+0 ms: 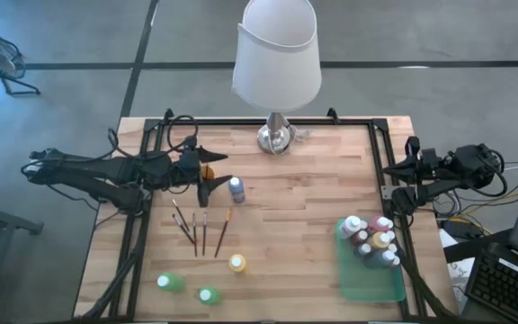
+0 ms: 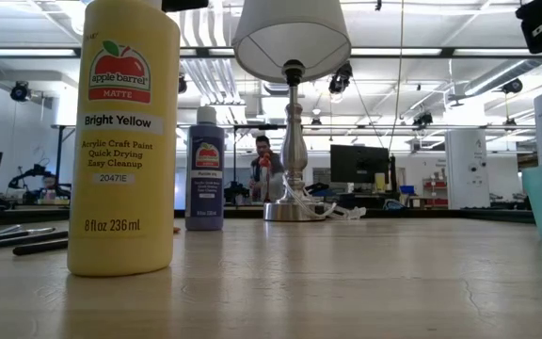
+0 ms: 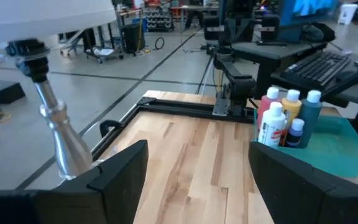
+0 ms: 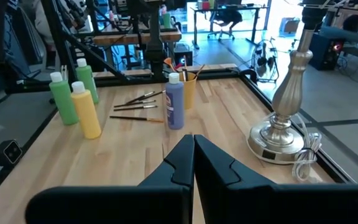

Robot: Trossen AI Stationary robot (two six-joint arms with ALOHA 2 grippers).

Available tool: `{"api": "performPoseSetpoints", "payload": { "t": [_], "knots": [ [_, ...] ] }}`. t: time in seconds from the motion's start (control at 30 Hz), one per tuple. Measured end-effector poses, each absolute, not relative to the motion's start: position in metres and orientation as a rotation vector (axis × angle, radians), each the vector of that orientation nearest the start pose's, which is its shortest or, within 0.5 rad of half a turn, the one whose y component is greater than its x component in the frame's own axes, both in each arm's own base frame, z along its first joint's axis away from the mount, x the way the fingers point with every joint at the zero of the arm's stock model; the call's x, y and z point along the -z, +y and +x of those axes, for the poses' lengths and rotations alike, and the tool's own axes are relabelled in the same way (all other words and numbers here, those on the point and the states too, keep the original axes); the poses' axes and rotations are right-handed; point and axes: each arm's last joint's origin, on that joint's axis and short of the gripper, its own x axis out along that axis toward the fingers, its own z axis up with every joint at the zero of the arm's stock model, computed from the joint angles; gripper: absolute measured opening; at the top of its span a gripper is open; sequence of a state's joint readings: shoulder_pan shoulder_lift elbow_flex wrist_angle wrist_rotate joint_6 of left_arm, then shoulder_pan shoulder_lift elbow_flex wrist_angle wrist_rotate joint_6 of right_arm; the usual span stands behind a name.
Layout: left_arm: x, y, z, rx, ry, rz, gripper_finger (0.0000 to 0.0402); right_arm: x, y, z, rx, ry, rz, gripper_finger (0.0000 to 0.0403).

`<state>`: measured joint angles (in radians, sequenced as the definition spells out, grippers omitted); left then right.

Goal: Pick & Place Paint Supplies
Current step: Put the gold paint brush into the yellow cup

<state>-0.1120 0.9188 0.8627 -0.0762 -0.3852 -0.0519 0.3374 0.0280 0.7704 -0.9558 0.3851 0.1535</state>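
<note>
A purple paint bottle (image 1: 236, 189) (image 4: 174, 99) stands upright mid-table. Nearer the table's near edge stand a yellow bottle (image 1: 237, 263) (image 2: 125, 141) and two green ones (image 1: 171, 283) (image 1: 207, 295). Several thin brushes (image 1: 200, 229) lie flat between them. Several more bottles (image 1: 371, 238) (image 3: 284, 118) stand in the green tray (image 1: 358, 279). My left gripper (image 1: 216, 174) (image 3: 197, 155) is open just left of the purple bottle, with nothing between its fingers. An orange cup (image 4: 189, 90) stands by it, partly hidden. My right gripper (image 4: 193, 140) is shut at the table's right edge (image 1: 392, 196).
A tall lamp with a white shade (image 1: 277, 54) stands on its metal base (image 1: 277, 137) near the far edge, its cord beside it. A black frame (image 1: 380, 162) runs along the table's sides. Bare wood (image 1: 304, 225) lies between the brushes and the tray.
</note>
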Motion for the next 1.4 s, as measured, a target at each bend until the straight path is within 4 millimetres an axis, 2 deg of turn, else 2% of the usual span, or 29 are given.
{"api": "performPoseSetpoints", "payload": {
  "t": [0.23, 0.37, 0.53, 0.7, 0.93, 1.07, 1.17, 1.4],
  "knots": [
    [-0.351, -0.010, 0.199, -0.314, 0.137, -0.021, 0.0284, -0.301, -0.014, -0.007, 0.063, 0.195, 0.077, 0.0009],
    [-0.367, -0.009, 0.190, -0.370, 0.230, -0.142, 0.0283, -0.301, -0.014, -0.007, 0.063, 0.195, 0.077, 0.0009],
    [-0.381, -0.006, 0.185, -0.525, 0.382, -0.285, 0.0271, -0.301, -0.014, -0.007, 0.063, 0.195, 0.078, 0.0009],
    [-0.399, -0.009, 0.202, -0.581, 0.487, -0.380, 0.0262, -0.301, -0.014, -0.008, 0.063, 0.194, 0.078, 0.0009],
    [-0.425, -0.012, 0.225, -0.681, 0.550, -0.598, 0.0261, -0.301, -0.014, -0.008, 0.063, 0.194, 0.078, 0.0009],
    [-0.435, -0.013, 0.232, -0.723, 0.624, -0.627, 0.0261, -0.301, -0.014, -0.008, 0.063, 0.194, 0.078, 0.0009],
    [-0.431, -0.017, 0.242, -0.759, 0.689, -0.610, 0.0261, -0.301, -0.014, -0.008, 0.063, 0.194, 0.078, 0.0009],
    [-0.401, -0.022, 0.270, -0.840, 0.808, -0.583, 0.0261, -0.301, -0.014, -0.008, 0.063, 0.194, 0.078, 0.0009]
  ]
}}
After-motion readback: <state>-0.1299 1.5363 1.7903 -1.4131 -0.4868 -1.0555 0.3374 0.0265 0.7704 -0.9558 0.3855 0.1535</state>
